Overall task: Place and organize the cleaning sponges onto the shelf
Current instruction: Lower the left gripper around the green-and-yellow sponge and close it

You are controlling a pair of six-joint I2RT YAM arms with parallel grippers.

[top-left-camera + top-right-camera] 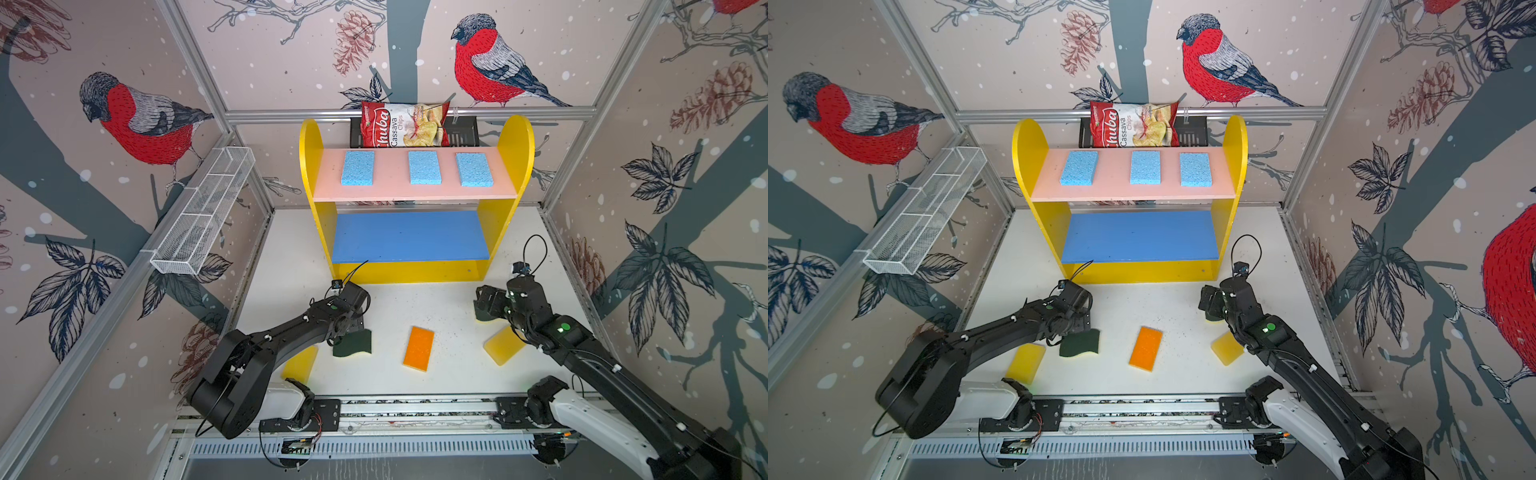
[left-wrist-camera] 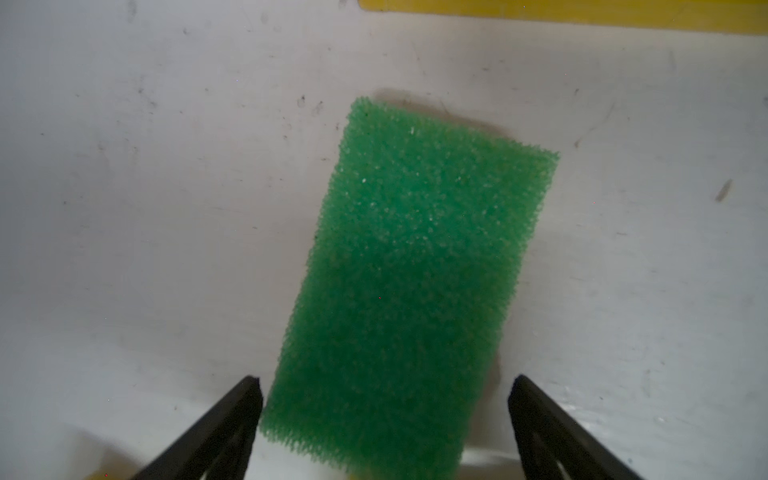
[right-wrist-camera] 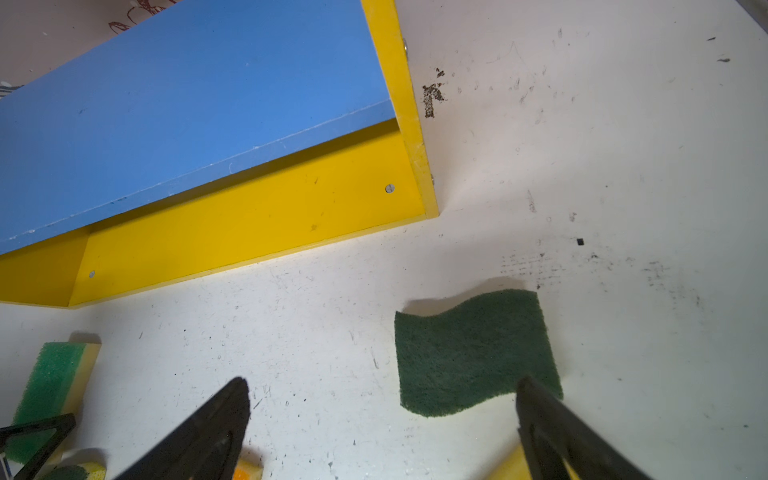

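Observation:
The shelf (image 1: 517, 166) holds three light blue sponges (image 1: 424, 167) on its pink board; its blue board (image 1: 409, 237) is bare. My left gripper (image 2: 384, 386) is open, its fingers on either side of the near end of a green-topped sponge (image 2: 415, 270) lying flat on the table. My right gripper (image 3: 384, 386) is open well above the table, with a wavy dark green sponge (image 3: 473, 353) below it. In both top views another wavy dark green sponge (image 1: 352, 343), an orange-topped sponge (image 1: 419, 348) and two yellow sponges (image 1: 503, 345) (image 1: 301, 363) lie on the table.
A red chips bag (image 1: 405, 124) leans in a black rack (image 1: 461, 131) behind the shelf. A white wire basket (image 1: 203, 216) hangs on the left wall. The arms' mounting rail (image 1: 415, 405) runs along the table's front edge.

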